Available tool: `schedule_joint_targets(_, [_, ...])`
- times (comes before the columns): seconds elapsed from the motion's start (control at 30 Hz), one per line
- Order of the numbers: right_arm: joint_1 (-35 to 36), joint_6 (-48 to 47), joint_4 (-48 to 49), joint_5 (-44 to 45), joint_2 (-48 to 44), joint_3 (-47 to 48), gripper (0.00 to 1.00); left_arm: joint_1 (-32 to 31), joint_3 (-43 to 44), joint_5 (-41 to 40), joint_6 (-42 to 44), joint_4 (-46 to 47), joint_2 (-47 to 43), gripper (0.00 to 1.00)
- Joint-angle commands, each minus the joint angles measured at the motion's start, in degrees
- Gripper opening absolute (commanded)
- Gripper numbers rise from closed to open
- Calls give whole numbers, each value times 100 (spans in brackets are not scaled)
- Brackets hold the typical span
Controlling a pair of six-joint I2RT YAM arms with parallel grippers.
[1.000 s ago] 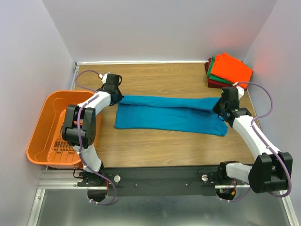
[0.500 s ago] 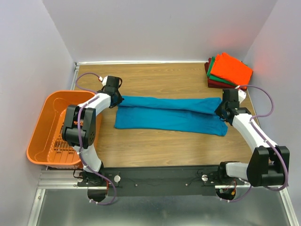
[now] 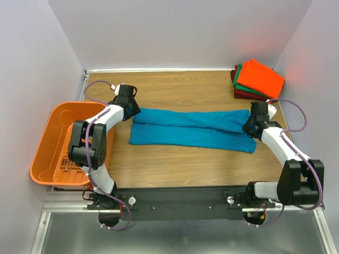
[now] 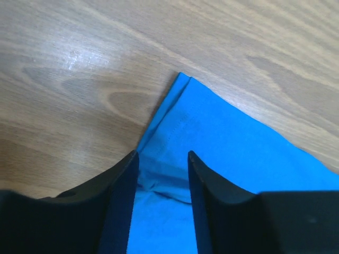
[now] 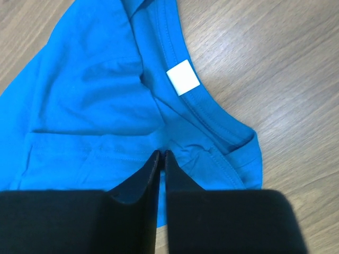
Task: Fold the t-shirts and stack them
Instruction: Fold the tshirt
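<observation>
One teal-blue t-shirt [image 3: 190, 129] is lying mid-table [image 3: 175, 87], doubled lengthwise into a long band, its long axis running left to right between the two arms.

Left gripper [image 4: 161, 154] is sitting at the band's left end, jaws spread and straddling the hemmed corner. Cloth is showing in the gap, but nothing is being squeezed.

Right gripper [image 5: 160, 153] is sitting at the right end, over the collar just below the white neck label [image 5: 183, 78]. Its fingers are pressing all but together, a hairline slit showing; I cannot tell whether any fold is being caught.

Other folded shirts, orange over green over dark red, are resting as a stack [image 3: 258, 79] in the far right corner, well apart from the band. Orange basket [image 3: 45, 153] is sitting off the table's left edge.

Judgement: the coming fold is turning across that axis. Each arm is standing at its own end, so bringing one end onto the other is calling for a sweep along the band, not across it. Right arm is the nearer to the stack.
</observation>
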Motion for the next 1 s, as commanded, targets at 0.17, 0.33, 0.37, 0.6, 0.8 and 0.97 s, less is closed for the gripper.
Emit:
schedule_joint_targets(0.17, [-40,-40,59,-467,-166,-35,48,-27,369,104,246,-193,-367,48])
schedule_joint_targets(0.33, [-40,-286,164,-835,-439,53,57,-61,457,174,203,-264,-376,39])
schedule_joint_targets(0.37, [-32,-321,234,-932,-378,97,57,-88,457,218,194,-246,-359,36])
schedule_joint_targets(0.6, [704,-365,507,-1311,439,606,56,-527,238,130,-184,-124,-139,17])
schedule_joint_targets(0.8, [1338,-251,727,-1135,1257,976,55,-624,-263,227,-351,272,-25,17])
schedule_joint_targets(0.97, [1682,-242,902,-1065,1925,1362,54,-642,-579,253,-412,571,-33,16])
